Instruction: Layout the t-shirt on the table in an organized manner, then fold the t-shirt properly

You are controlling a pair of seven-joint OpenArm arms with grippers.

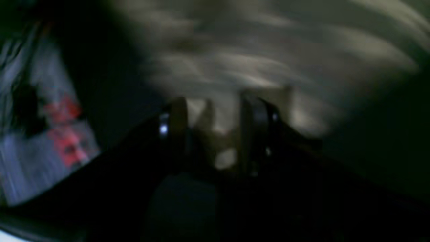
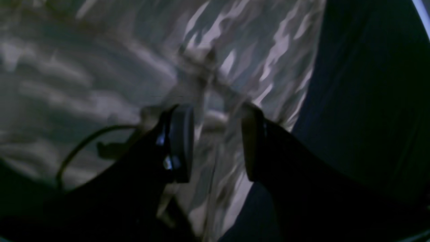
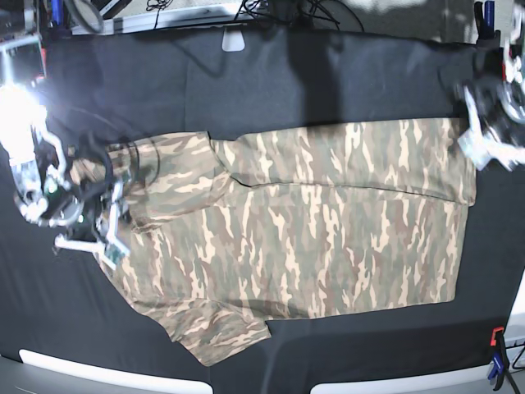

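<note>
Left end effector [image 1: 215, 131] apart over t-shirt [image 3: 328, 222] hem, right end effector [image 2: 215, 141] apart at collar end.

The camouflage t-shirt [image 3: 312, 230] lies spread across the black table [image 3: 271, 74], one arm at each end; a clamp [image 3: 497, 361] grips the near-right edge.

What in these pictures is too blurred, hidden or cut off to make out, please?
- Left wrist view: motion blur smears the t-shirt; whether the left gripper touches cloth is unclear.
- Right wrist view: blur hides whether fabric lies between the right gripper's open jaws.
- Base view: the right arm covers the t-shirt's collar end; glare washes out the table corner.
</note>
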